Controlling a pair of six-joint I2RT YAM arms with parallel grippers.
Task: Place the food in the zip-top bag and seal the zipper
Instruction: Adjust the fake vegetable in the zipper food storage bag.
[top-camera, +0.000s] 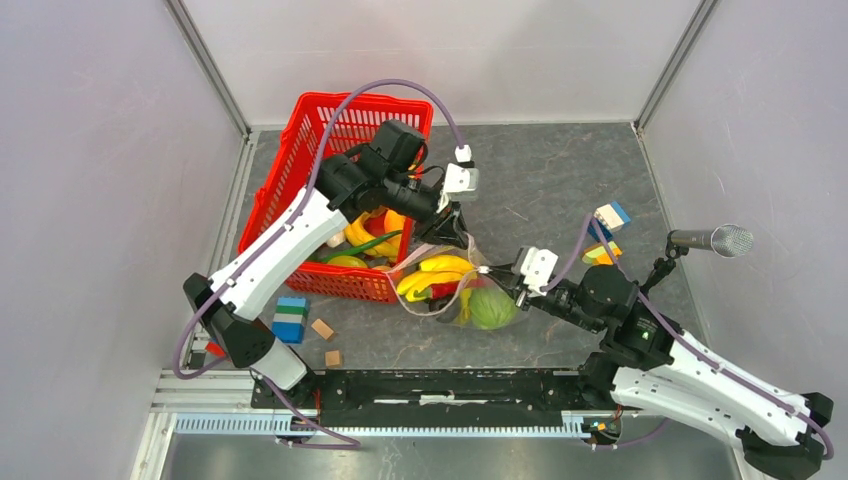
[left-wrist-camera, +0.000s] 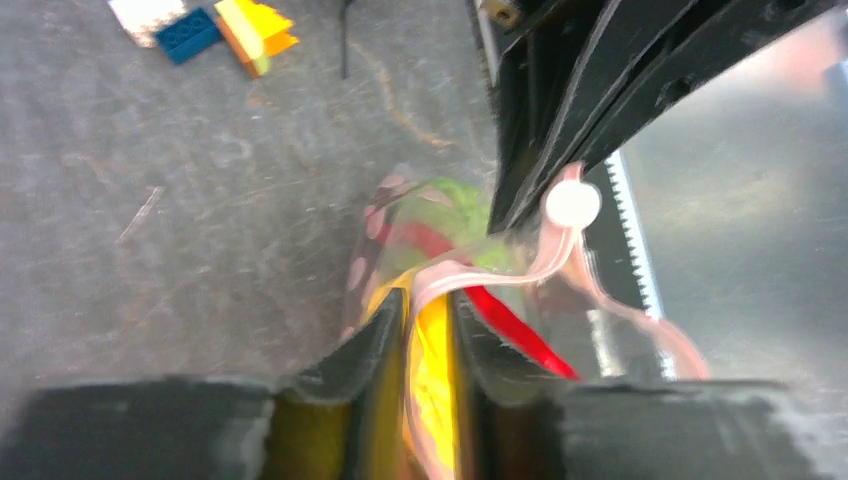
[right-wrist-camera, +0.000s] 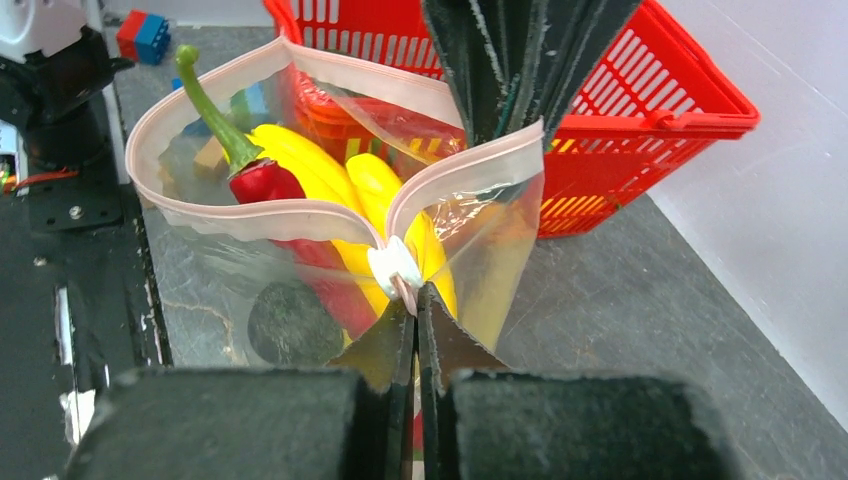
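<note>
The clear zip-top bag (top-camera: 455, 292) hangs between my two grippers in front of the basket. Its mouth stands open in the right wrist view, with the pink zipper (right-wrist-camera: 290, 213) curving round it. Inside are yellow bananas (right-wrist-camera: 310, 170), a red chili with a green stem (right-wrist-camera: 262, 182) and a green ball (top-camera: 492, 309). My left gripper (top-camera: 462, 233) is slightly open at the far mouth edge (left-wrist-camera: 428, 300). My right gripper (top-camera: 497, 275) is shut on the near zipper end (right-wrist-camera: 416, 295), right at the white slider (right-wrist-camera: 394, 267).
The red mesh basket (top-camera: 300, 160) stands at the back left with more toy food in it. Blue-green blocks (top-camera: 290, 318) and small wooden blocks (top-camera: 323, 329) lie by it. Coloured blocks (top-camera: 608, 232) and a microphone (top-camera: 715, 240) are at the right.
</note>
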